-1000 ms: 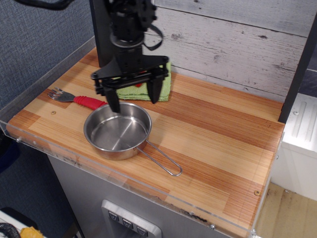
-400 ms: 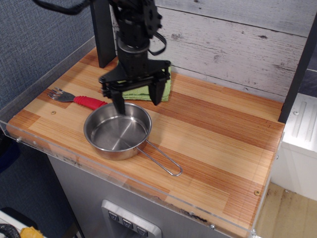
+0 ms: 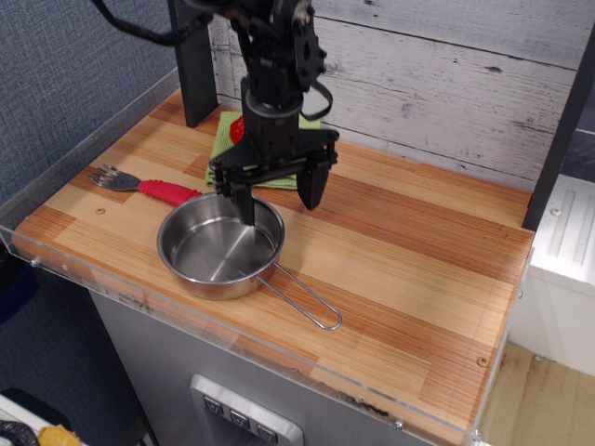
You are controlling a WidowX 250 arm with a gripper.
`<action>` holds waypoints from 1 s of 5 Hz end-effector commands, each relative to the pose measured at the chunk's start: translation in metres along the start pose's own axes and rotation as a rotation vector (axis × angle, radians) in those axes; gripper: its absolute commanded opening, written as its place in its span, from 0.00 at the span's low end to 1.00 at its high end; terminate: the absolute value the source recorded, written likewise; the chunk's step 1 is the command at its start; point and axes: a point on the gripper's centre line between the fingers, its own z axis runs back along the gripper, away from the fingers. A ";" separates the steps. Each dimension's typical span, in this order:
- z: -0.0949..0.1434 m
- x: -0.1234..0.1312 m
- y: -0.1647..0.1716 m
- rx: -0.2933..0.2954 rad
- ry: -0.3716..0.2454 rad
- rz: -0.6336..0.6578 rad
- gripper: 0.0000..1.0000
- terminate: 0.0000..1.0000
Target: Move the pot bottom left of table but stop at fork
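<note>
Sitting on the striped wooden table [image 3: 400, 251], the shiny round steel pot [image 3: 220, 247] lies front-left, wire handle pointing right.
Its rim touches the red-handled silver fork [image 3: 144, 185]; the black gripper [image 3: 279, 193] hangs spread, empty, above its back edge.

I have one view only, set high off my desk's [image 3: 400, 269] front right corner and looking down and leftward across it; the whole wooden top fits in frame, at middling range; the plank wall [image 3: 446, 84] closes the far side; my gripper [image 3: 277, 193] hangs left of centre; nothing is shared with another view.
</note>
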 end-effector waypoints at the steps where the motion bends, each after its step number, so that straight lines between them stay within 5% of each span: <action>1: -0.001 0.009 0.007 -0.061 -0.021 0.011 1.00 0.00; 2: 0.001 0.006 0.009 -0.051 -0.005 -0.003 0.00 0.00; 5: 0.023 0.009 0.006 -0.082 -0.014 -0.061 0.00 0.00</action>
